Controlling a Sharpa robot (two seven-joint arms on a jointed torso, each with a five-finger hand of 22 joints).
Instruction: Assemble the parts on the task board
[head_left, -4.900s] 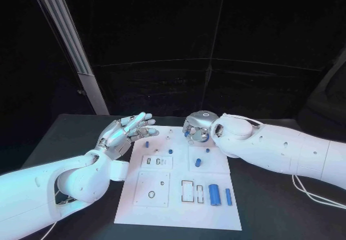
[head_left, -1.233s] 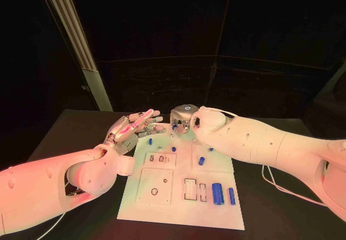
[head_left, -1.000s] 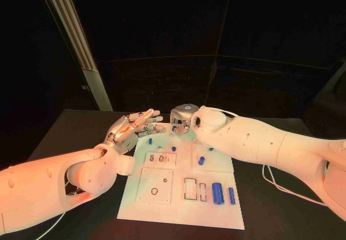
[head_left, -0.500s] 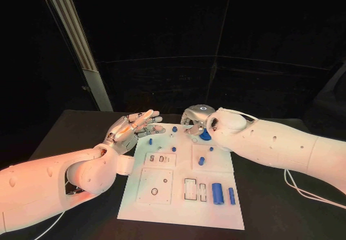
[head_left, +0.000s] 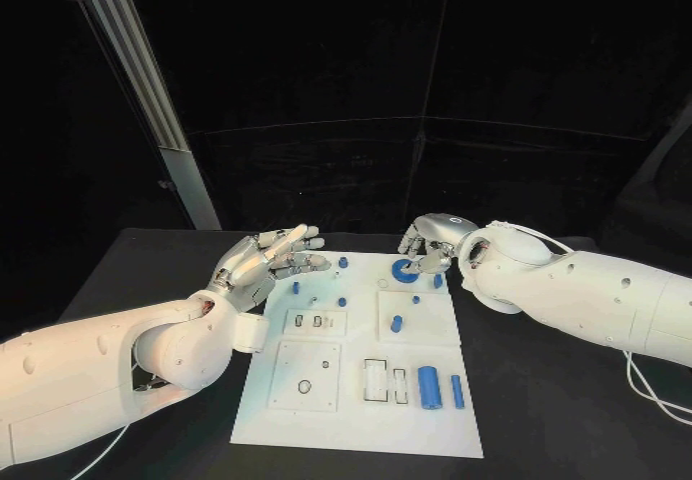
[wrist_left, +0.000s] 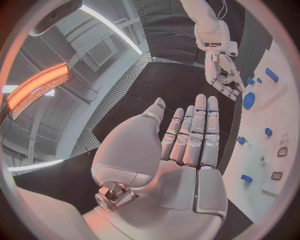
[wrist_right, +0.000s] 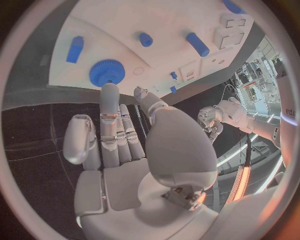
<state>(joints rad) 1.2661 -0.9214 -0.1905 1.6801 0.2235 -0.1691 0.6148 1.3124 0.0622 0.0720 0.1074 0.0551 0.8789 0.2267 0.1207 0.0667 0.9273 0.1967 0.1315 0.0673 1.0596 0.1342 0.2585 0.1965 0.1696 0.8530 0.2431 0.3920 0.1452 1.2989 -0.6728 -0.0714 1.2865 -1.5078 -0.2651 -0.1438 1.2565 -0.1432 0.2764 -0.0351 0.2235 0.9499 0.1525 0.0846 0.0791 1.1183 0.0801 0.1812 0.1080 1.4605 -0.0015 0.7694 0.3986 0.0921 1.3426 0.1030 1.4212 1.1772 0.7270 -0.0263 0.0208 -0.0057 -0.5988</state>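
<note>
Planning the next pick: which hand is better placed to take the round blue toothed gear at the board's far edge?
Right, probably. The right hand hovers right at the round blue toothed gear on the white task board, fingertips beside it. The left hand is raised at the board's other side, open.

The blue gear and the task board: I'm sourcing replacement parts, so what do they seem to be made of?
Blue gear: probably moulded or printed plastic, given its even matte blue and crisp teeth with no metallic shine. Task board: a thin, flat white plate with cut recesses and a dull finish, likely plastic or painted sheet; I can't tell which.

White task board (head_left: 339, 415) flat on the tabletop, small blue parts (head_left: 428, 380) scattered across it, blue gear (head_left: 407, 272) lying at far right.
</note>
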